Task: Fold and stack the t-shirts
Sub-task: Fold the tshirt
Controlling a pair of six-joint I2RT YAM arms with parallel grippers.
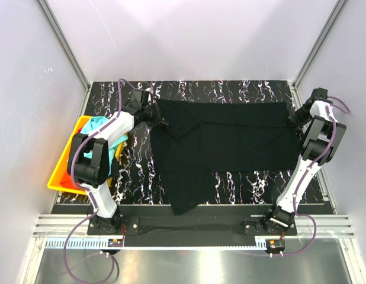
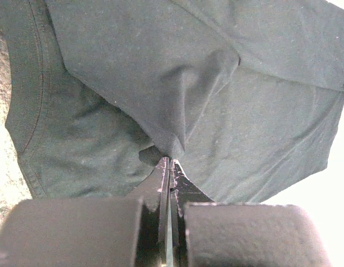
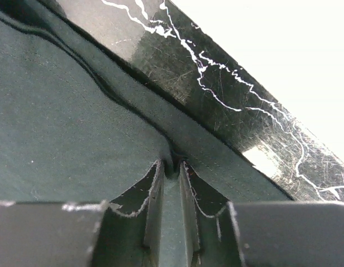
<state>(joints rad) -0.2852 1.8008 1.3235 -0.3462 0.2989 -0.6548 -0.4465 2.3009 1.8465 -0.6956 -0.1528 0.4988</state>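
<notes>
A large black t-shirt (image 1: 224, 142) is spread across the far half of the marbled tabletop (image 1: 242, 89), with one part trailing toward the near edge. A fold at its far-left corner is pinched in the left gripper (image 2: 170, 167), whose jaws are pressed together. Its right edge is between the still slightly open jaws of the right gripper (image 3: 171, 167). A turquoise t-shirt (image 1: 95, 122) is seen in the yellow bin (image 1: 55, 180) at the left.

Bright, even overhead light, soft shadows; wrist-view corners blown white, right claw (image 3: 171, 164) base blurred.
</notes>
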